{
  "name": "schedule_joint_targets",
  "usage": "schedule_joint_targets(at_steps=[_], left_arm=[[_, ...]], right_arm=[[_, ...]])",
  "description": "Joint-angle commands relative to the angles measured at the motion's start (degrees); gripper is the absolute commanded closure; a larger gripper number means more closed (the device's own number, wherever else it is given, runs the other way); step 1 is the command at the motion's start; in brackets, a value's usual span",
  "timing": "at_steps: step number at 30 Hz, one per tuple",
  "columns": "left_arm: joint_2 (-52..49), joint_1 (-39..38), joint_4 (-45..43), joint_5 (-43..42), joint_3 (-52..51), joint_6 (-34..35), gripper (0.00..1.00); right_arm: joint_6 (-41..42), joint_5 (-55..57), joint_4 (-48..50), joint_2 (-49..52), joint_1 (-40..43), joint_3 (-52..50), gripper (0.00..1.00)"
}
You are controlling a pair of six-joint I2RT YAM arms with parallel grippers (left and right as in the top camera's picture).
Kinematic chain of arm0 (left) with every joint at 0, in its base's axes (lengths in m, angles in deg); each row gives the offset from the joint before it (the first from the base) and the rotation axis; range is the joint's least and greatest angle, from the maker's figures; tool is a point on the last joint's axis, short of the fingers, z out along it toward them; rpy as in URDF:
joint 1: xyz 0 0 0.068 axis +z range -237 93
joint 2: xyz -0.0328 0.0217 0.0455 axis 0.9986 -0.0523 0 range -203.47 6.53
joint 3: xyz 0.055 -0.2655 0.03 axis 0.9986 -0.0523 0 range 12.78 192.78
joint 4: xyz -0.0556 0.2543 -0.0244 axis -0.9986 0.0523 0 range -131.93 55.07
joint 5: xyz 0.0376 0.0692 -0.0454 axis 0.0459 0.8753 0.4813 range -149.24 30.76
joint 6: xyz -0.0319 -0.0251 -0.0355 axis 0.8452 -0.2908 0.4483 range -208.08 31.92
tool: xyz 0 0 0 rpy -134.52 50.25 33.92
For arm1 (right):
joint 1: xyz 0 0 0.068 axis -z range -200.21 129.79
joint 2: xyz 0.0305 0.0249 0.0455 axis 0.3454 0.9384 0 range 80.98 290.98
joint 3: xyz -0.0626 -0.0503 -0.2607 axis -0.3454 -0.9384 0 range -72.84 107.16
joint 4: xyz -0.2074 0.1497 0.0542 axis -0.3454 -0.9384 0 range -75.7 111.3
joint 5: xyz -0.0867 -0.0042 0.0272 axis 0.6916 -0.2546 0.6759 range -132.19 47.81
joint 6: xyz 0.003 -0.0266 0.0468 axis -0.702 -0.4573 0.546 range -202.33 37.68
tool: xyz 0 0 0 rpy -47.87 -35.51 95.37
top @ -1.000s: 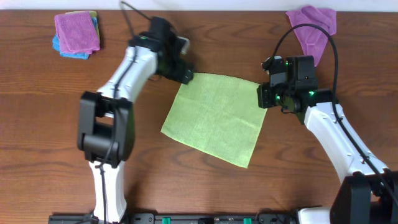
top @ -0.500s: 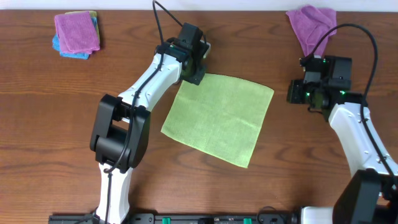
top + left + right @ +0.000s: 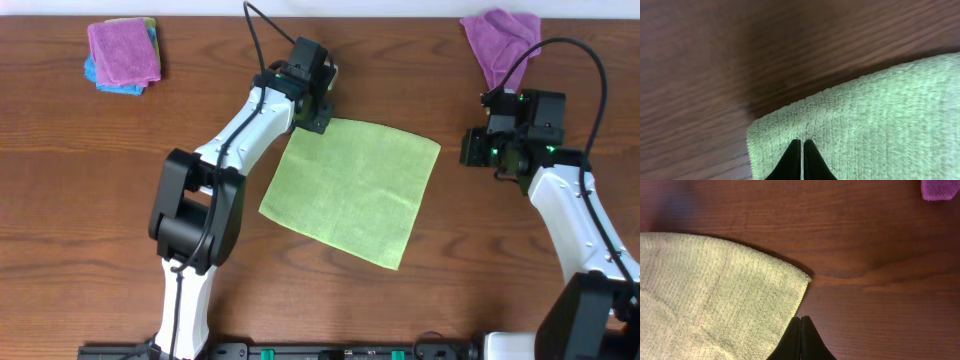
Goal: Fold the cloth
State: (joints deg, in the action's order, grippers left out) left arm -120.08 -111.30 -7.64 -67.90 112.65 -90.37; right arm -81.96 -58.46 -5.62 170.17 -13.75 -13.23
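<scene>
Overhead, the cloth (image 3: 352, 190) lies flat; left gripper (image 3: 802, 145) at its corner.

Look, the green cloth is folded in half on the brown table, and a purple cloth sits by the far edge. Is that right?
Not quite. The green cloth is not folded. It lies spread out flat as a full square on the brown table, as the overhead view shows. The purple cloth by the far edge is right.

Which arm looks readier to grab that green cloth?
Left. The left gripper sits over a corner of the cloth; the right gripper hangs off to its side.
</scene>
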Motion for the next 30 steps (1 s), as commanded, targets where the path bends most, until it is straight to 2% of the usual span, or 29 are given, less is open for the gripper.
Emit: schedule_joint_targets(at_steps=[1, 9, 14, 19, 24, 30], left_arm=[[-2.8, -0.3, 0.3, -0.3, -0.5, 2.1, 0.94], [-5.0, -0.3, -0.2, 0.3, -0.5, 2.5, 0.94], [-6.9, -0.3, 3.0, 0.3, -0.5, 2.7, 0.94], [-7.6, -0.3, 14.1, 0.0, -0.5, 2.8, 0.94], [-7.6, -0.7, 25.7, -4.1, -0.5, 2.8, 0.94], [-7.6, -1.0, 27.9, -5.9, -0.5, 2.8, 0.95]], right_arm=[[-0.9, -0.7, 0.1, 0.5, 0.1, 0.9, 0.99], [-0.9, -0.7, -0.1, 0.5, 0.1, 0.9, 0.99], [-0.9, -0.7, -0.1, 0.6, 0.1, 0.9, 0.99], [-0.9, -1.3, -0.1, 0.5, 0.1, 0.9, 0.99], [-0.9, -1.4, -0.1, 0.5, 0.1, 0.9, 0.99], [-0.9, -2.2, -0.1, 0.5, 0.1, 0.9, 0.99]])
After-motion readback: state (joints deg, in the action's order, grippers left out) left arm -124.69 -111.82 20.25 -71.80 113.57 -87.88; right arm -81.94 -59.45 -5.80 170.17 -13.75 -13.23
